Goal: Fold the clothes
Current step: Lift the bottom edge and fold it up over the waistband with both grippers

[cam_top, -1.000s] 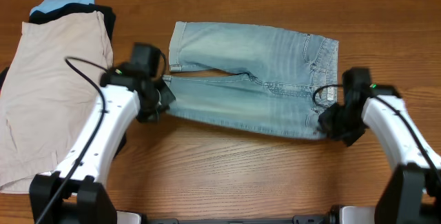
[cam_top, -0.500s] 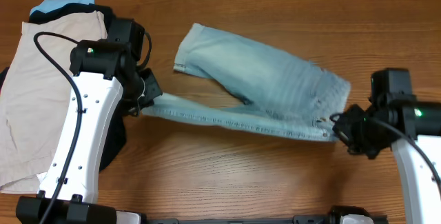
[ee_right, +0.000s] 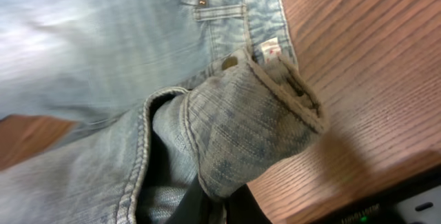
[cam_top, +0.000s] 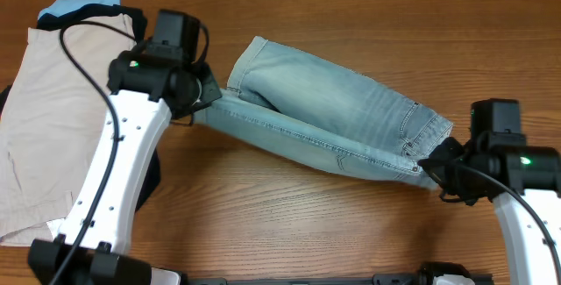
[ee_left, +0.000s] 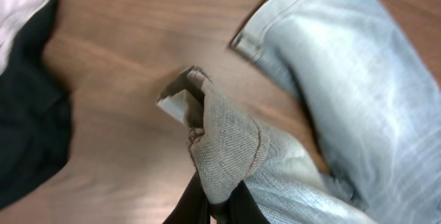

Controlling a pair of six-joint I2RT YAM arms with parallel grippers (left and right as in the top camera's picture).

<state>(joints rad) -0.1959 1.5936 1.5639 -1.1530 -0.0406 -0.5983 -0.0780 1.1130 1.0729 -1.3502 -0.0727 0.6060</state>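
- Currently the denim shorts (cam_top: 337,127) sit mid-table, slanting from the far left of centre down toward the near right corner. They are well apart from the heap at the left edge.
- Left gripper (cam_top: 209,96): jaws pressed together on the hem of one leg. The wrist view shows the cuff bunched and folded over above the black fingers, raised off the wood.
- Right gripper (cam_top: 429,164): jaws clamped on the waistband corner. Its wrist view shows the band doubled over the fingers, with the metal button (ee_right: 229,63) and a small white label (ee_right: 271,47) just above the pinch.
- Why held so, by my reading: the two grips sit at opposite ends of one long side, hem and waistband. The denim between them runs as a straight, fairly taut band, so the side can be carried as one line without sagging.
- The free leg lies flat on the table (cam_top: 289,232), its hem toward the far edge, and is partly overlapped by the raised held leg.
- Likely step: a lengthwise fold, one leg laid over the other. It is not finished, since the two hems are not aligned.
- Beige shorts (cam_top: 61,118) lie spread along the left edge. A black garment (cam_top: 131,15) and a light blue cloth (cam_top: 83,4) peek out at the far left corner. All three lie outside the work.
- Risk: uneven pull could skew the slant further, and the thick waistband could slip from a small pinch.
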